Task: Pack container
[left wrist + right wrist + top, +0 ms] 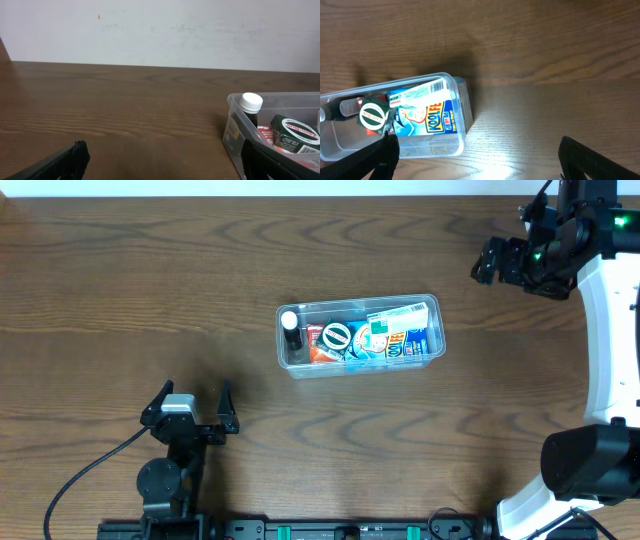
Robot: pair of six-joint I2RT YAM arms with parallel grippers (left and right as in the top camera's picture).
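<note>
The clear plastic container lies at the table's middle, holding a small dark bottle with a white cap, a green box with a round white label, blue packets and a red packet. It also shows in the left wrist view and the right wrist view. My left gripper is open and empty, raised at the front left, well short of the container. My right gripper is raised at the far right, open and empty, above bare table right of the container.
The wooden table spreads around the container. A white wall runs behind the far edge. A black cable trails from the left gripper at the front.
</note>
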